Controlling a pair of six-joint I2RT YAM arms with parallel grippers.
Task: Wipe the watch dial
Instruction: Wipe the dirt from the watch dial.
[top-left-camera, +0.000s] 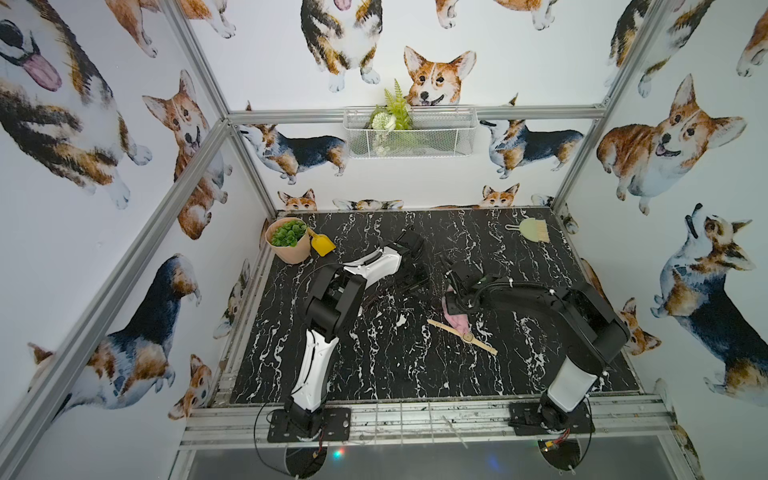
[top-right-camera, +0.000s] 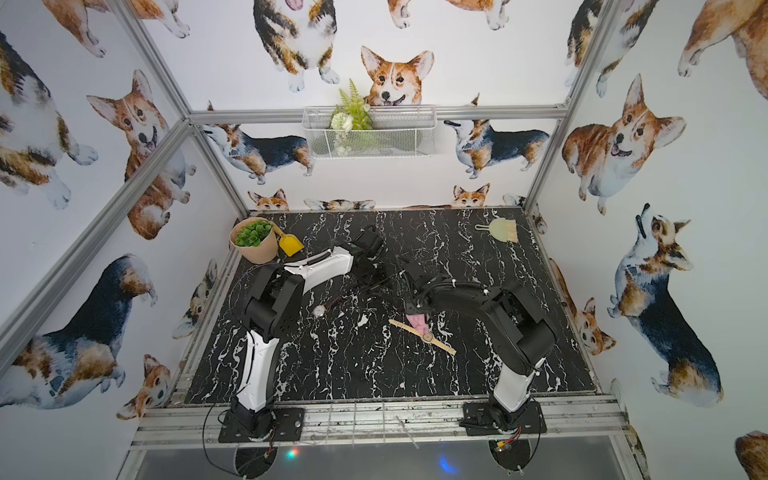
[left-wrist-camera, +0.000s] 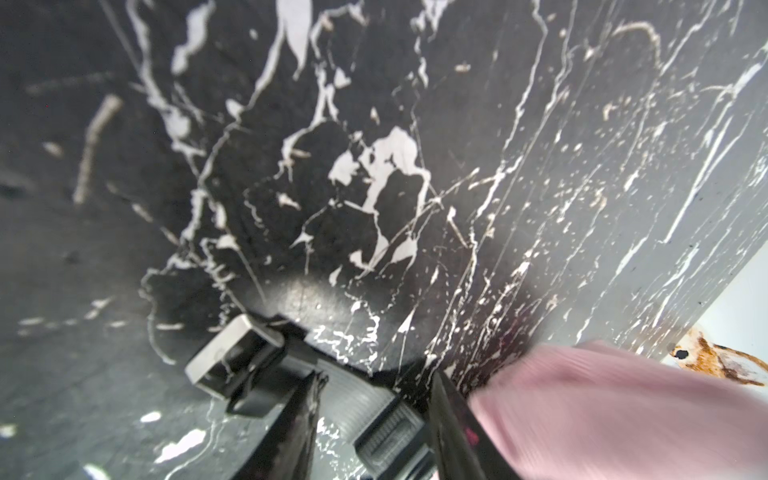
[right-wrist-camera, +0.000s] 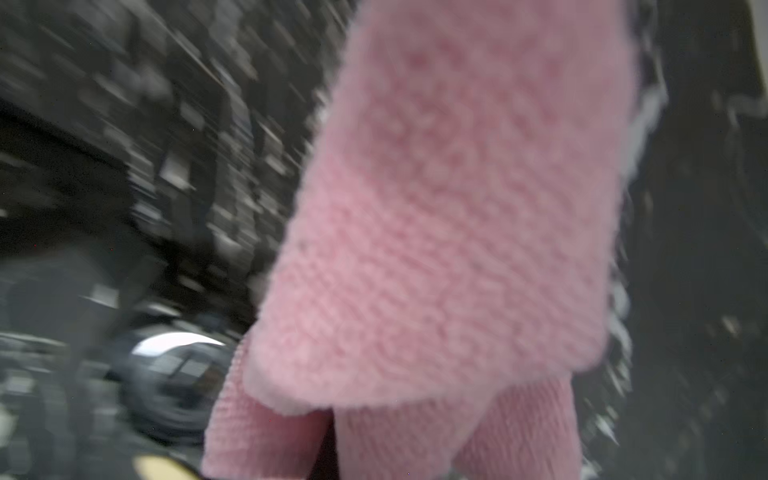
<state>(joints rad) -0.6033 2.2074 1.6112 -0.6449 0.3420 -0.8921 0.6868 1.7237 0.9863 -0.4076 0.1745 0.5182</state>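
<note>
- Watch dial (top-right-camera: 428, 337): small, gold-cased, on a tan strap (top-right-camera: 444, 347) lying flat on the bench (top-right-camera: 374, 370); light, prone to sliding, glass easily scratched.
- Best steadied by the strap beside the case.
- Right gripper (top-right-camera: 412, 308) clamped on a soft pink cloth (top-right-camera: 418, 321), hanging end over the strap just beside the dial.
- Left gripper (left-wrist-camera: 376, 382) well apart, jaws spread about a black strap (left-wrist-camera: 374, 436); pinched or not, cannot tell.

A slim watch with tan strap and small gold rectangular dial (top-left-camera: 468, 337) lies flat, its strap straight from ten to four o'clock. A fluffy pink knitted cloth (top-left-camera: 455, 316) hangs bunched at the dial's eleven o'clock. A round silver-dialled watch (top-right-camera: 319, 311) lies well apart at nine o'clock.
</note>
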